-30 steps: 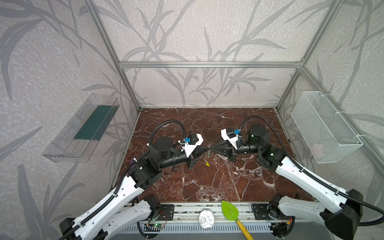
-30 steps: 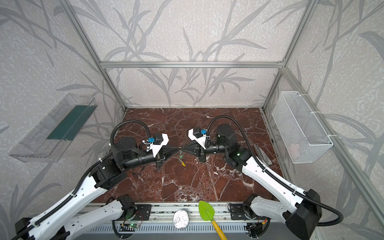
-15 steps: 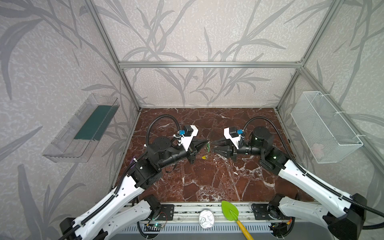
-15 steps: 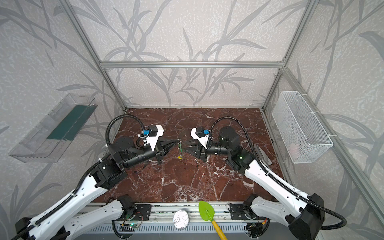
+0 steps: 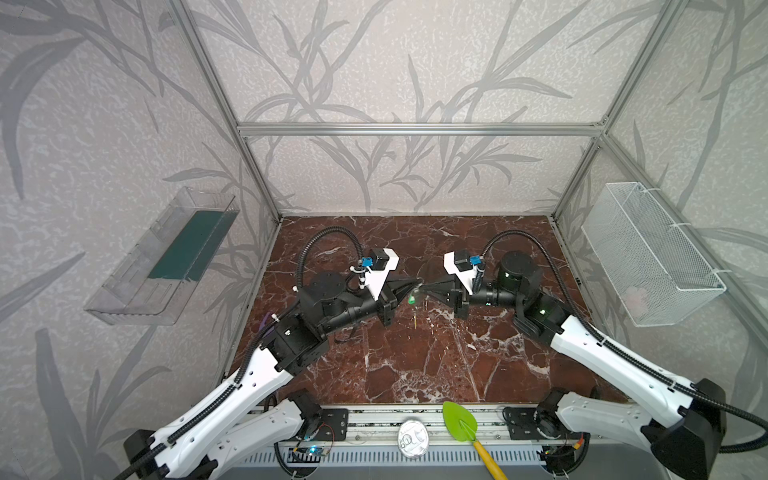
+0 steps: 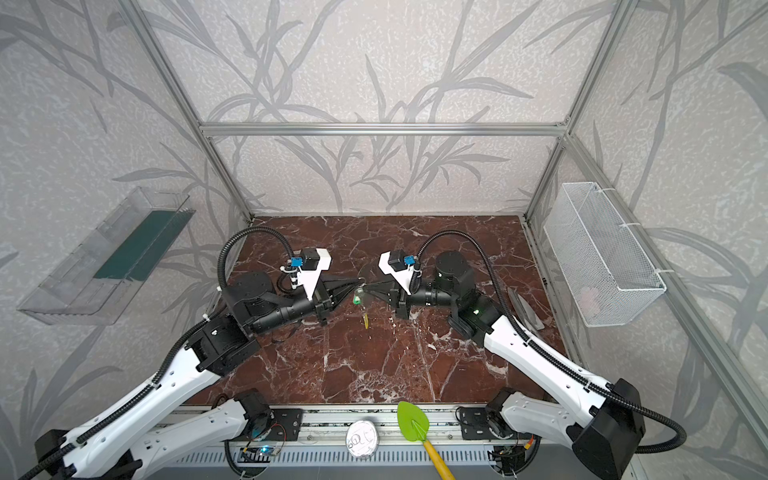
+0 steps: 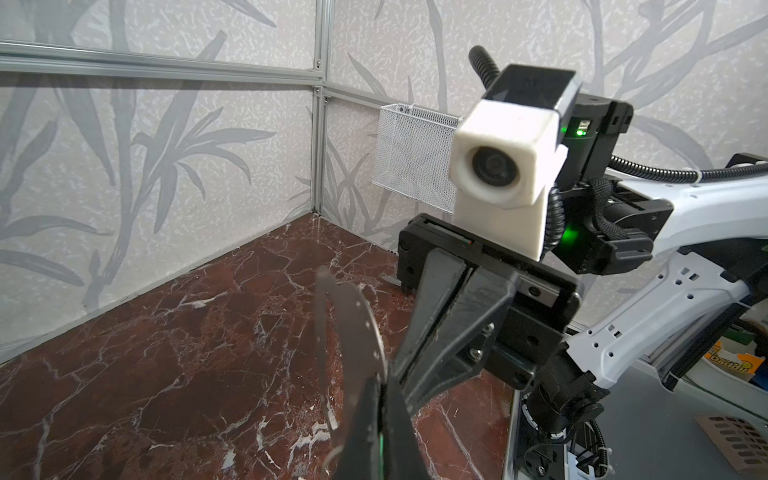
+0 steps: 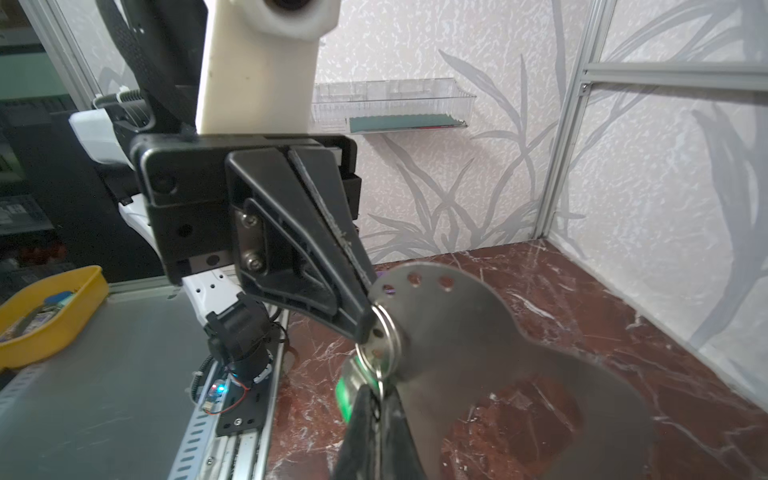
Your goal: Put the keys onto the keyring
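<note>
item 1, nearest, on the front rail: green spade toy (image 5: 459, 420) and a silvery round lid (image 5: 412, 433), both outside the work. item 2, mid-scene, above the marble floor (image 5: 415, 374): left gripper (image 8: 363, 324), jaws closed flat on the holed curved edge of the keyring (image 8: 478, 332), holding the plate on edge and clear of the floor. judged reason: both faces and the row of holes stay open to the other arm, and a pinch right beside the holes keeps the thin plate from swinging. item 3, meeting it tip to tip: right gripper (image 7: 398, 368), jaws closed, apparently pinching the green-tagged key (image 8: 344, 392) at its split ring (image 8: 386, 338), which seems to loop over the plate's edge through one hole. a hold that close to the wire suits winding it on; whether it is fully threaded cannot be told. item 4, just below the tips: yellow-tagged key (image 6: 365, 321), a thin yellow sliver; hanging from the plate or lying on the marble, cannot tell. item 5, farthest, on the side walls: clear tray (image 5: 166, 266) and wire basket (image 5: 648, 257), well apart from the work.
</note>
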You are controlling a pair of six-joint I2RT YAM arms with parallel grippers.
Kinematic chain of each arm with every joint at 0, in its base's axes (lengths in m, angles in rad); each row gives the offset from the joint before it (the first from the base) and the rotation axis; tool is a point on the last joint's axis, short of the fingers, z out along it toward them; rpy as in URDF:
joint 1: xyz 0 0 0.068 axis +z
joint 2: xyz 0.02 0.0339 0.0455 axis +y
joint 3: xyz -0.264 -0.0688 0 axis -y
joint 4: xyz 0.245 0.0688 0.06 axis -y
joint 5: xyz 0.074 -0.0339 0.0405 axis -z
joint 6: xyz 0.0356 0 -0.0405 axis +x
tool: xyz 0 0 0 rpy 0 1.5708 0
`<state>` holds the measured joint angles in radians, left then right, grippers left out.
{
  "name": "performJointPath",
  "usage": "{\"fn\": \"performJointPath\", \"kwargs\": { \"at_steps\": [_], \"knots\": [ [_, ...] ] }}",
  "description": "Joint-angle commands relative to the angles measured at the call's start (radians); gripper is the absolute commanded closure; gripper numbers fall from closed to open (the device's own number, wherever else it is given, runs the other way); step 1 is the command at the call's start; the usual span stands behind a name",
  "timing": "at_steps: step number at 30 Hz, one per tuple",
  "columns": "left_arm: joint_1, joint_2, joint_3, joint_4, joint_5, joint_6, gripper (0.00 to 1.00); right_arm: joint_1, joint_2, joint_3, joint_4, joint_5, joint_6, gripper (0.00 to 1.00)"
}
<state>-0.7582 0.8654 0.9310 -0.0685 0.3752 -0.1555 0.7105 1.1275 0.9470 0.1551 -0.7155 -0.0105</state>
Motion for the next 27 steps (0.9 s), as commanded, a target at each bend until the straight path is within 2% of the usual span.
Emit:
{"fn": "performJointPath", "kwargs": {
  "at_steps": [1,5,10,17,19,21,27],
  "knots": [
    [-0.007,-0.012,-0.022,0.069,-0.004,-0.030,1.00,0.004,0.015,0.031,0.026,-0.021,-0.001,1.00],
    [-0.010,-0.019,-0.066,0.146,-0.048,-0.078,1.00,0.016,0.020,0.038,0.008,-0.037,-0.016,1.00],
    [-0.013,-0.023,-0.131,0.278,-0.047,-0.122,1.00,0.030,0.041,0.056,-0.001,-0.075,-0.012,1.00],
    [-0.021,-0.032,-0.160,0.328,-0.050,-0.143,1.00,0.030,0.064,0.071,0.019,-0.111,0.022,1.00],
    [-0.023,-0.045,-0.171,0.339,-0.053,-0.143,1.00,0.022,0.059,0.058,0.036,-0.090,0.042,0.80],
    [-0.023,-0.062,-0.185,0.351,-0.062,-0.139,1.00,-0.003,0.046,0.032,0.076,-0.087,0.080,0.72],
    [-0.023,-0.080,-0.191,0.342,-0.052,-0.130,1.00,-0.062,0.022,-0.002,0.178,-0.119,0.184,0.68]
  ]
}}
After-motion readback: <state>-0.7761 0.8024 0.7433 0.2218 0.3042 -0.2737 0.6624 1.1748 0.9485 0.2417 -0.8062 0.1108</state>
